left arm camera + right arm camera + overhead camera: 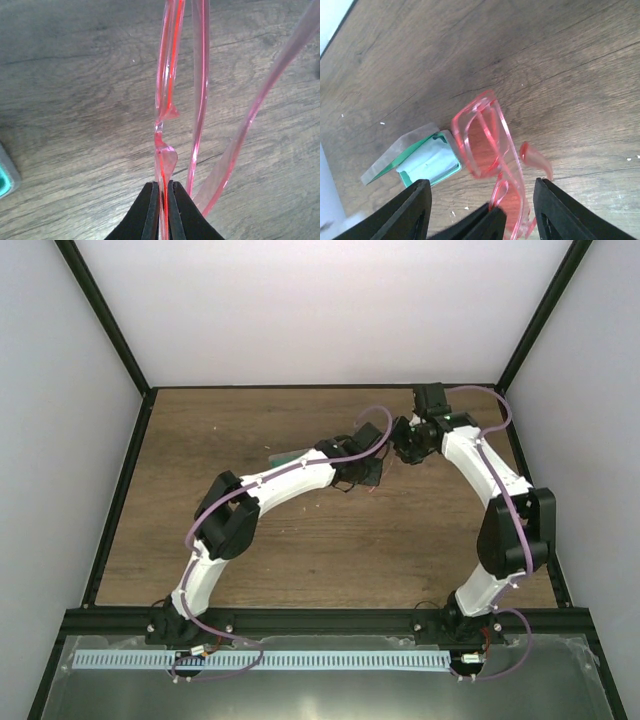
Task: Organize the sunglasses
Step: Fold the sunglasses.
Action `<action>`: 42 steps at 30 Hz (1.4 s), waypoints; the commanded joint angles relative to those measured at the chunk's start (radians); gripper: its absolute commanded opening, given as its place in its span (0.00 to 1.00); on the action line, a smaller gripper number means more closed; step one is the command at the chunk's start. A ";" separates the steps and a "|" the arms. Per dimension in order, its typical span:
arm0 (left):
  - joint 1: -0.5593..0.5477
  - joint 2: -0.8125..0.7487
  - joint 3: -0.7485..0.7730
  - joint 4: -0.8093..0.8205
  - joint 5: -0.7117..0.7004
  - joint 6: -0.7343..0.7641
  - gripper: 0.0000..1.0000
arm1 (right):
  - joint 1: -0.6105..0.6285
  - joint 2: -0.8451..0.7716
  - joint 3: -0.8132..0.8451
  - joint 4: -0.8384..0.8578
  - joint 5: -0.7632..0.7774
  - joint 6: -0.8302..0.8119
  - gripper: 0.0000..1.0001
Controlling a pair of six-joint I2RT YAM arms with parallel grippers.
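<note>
The sunglasses, a small pair with a thin translucent red plastic frame, red-tinted lenses and slim red arms, sit over the far half of the brown wood-grain bench, a little right of its middle and well in from the far edge. The left tool is clamped on them: its two black fingers press together on the thin frame, seen edge-on, close to the nose bridge, with the frame running straight away from the fingertips. One slim arm lies close alongside the frame, while the other swings out at an angle towards the right edge of the bench. Whether any part of the pair touches the wood cannot be told. The right tool faces them from the side of the far right corner with its black fingers partly open, one on each side of the pair and touching neither lens nor arm. Just beside the sunglasses, towards the left edge of the bench, lies a flat grey rectangular case, open and showing its green lining, with a pale blue cloth in it; from above, the left arm hides most of it.
</note>
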 commanded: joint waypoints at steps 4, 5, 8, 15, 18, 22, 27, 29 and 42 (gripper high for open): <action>0.026 0.037 0.025 0.007 0.110 -0.036 0.04 | 0.016 -0.134 -0.050 -0.038 0.062 -0.059 0.49; 0.028 0.036 0.025 0.006 0.109 -0.037 0.04 | 0.015 -0.147 -0.065 -0.044 0.072 -0.066 0.46; 0.032 0.037 0.034 0.003 0.113 -0.041 0.04 | 0.015 -0.184 -0.123 -0.059 0.095 -0.083 0.30; 0.037 0.040 0.078 -0.009 0.142 -0.051 0.04 | 0.014 -0.211 -0.272 -0.034 0.131 -0.090 0.16; 0.036 0.030 0.084 -0.013 0.153 -0.054 0.04 | -0.004 -0.169 -0.278 -0.016 0.115 -0.100 0.14; 0.034 0.019 0.074 -0.026 0.149 -0.049 0.04 | -0.023 -0.124 -0.260 0.021 0.091 -0.108 0.13; 0.028 0.003 0.043 -0.016 0.161 -0.052 0.04 | -0.023 -0.019 -0.193 0.033 0.078 -0.119 0.13; 0.029 0.001 0.042 -0.015 0.170 -0.055 0.04 | -0.023 0.015 -0.172 0.041 0.073 -0.123 0.13; 0.024 0.012 0.044 -0.006 0.242 -0.045 0.04 | -0.014 0.123 -0.050 0.046 0.021 -0.121 0.13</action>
